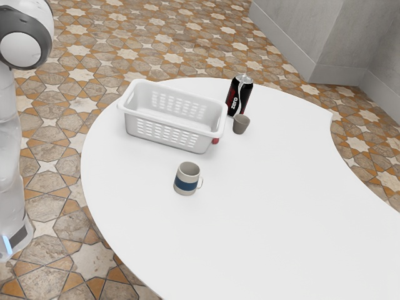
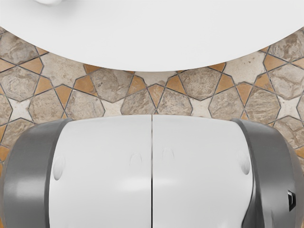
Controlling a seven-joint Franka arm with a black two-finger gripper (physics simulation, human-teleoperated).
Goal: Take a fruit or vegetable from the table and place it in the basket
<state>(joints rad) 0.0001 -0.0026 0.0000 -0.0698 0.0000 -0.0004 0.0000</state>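
- The arm (image 1: 7, 140) is standing upright along the exterior view's left edge.
- Its base (image 1: 20, 228) is showing a blue light strip (image 1: 7, 244).
- Up high, a rounded joint (image 1: 20, 50) is bulging out, a dark ring circling its white cap.
- In the wrist view, white casing (image 2: 104, 175) is curving between grey end sections (image 2: 28, 175), a thin seam splitting it.

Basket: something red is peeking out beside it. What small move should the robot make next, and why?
I'd probably swing the arm out over the table, toward the red thing. It may be the fruit or vegetable, though the basket partly hides it, and the wrist view looks down on the table's edge and the floor.
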